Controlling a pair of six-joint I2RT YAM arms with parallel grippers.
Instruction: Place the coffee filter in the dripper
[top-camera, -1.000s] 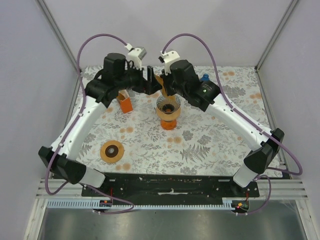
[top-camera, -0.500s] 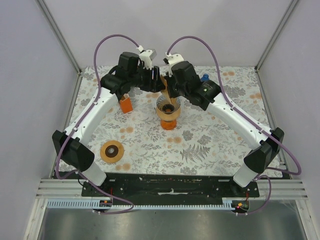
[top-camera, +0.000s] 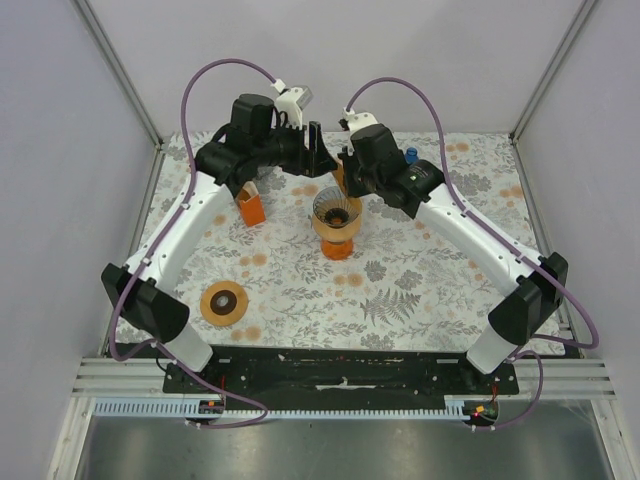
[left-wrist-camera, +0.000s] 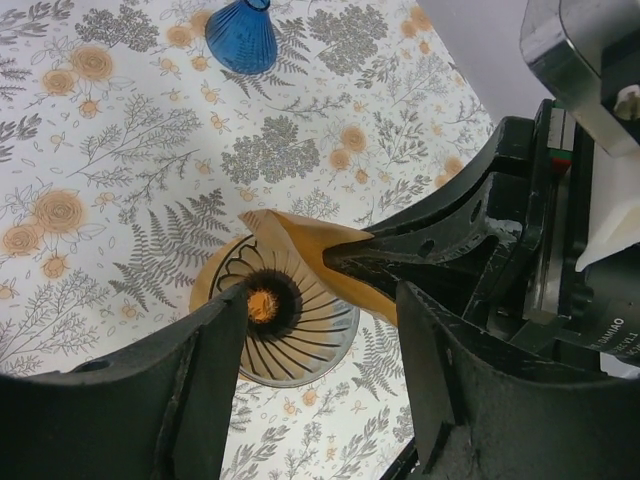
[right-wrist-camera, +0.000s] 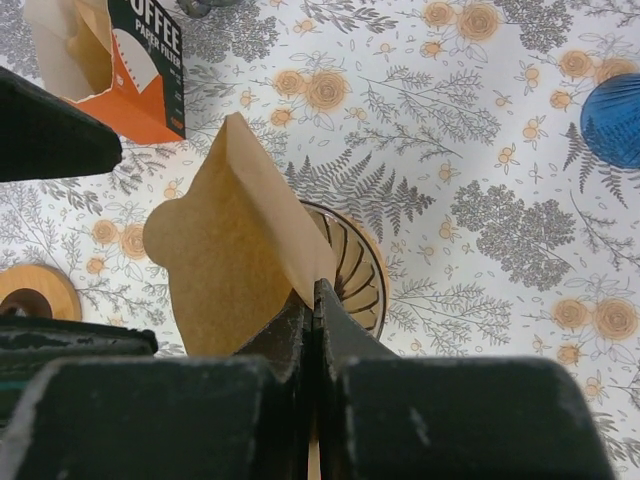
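The brown paper coffee filter (right-wrist-camera: 235, 240) is pinched at one edge in my shut right gripper (right-wrist-camera: 315, 300) and hangs folded just above the rim of the ribbed amber dripper (right-wrist-camera: 355, 265). From above, the dripper (top-camera: 337, 215) stands mid-table on its orange base, with the right gripper (top-camera: 343, 185) and filter (top-camera: 339, 178) at its far rim. My left gripper (top-camera: 318, 150) is open and empty, hovering beside the right one. In the left wrist view the filter (left-wrist-camera: 300, 240) sticks out over the dripper (left-wrist-camera: 290, 320), between my open left gripper (left-wrist-camera: 320, 380) fingers.
An orange coffee filter box (top-camera: 250, 205) stands left of the dripper and also shows in the right wrist view (right-wrist-camera: 120, 60). A blue ribbed object (top-camera: 408, 156) sits at the back right. A round wooden ring (top-camera: 224, 302) lies front left. The two grippers are close together.
My left arm has moved slightly right and its open gripper is still close to the right gripper above the dripper. The right gripper has shifted slightly right, still holding the filter.
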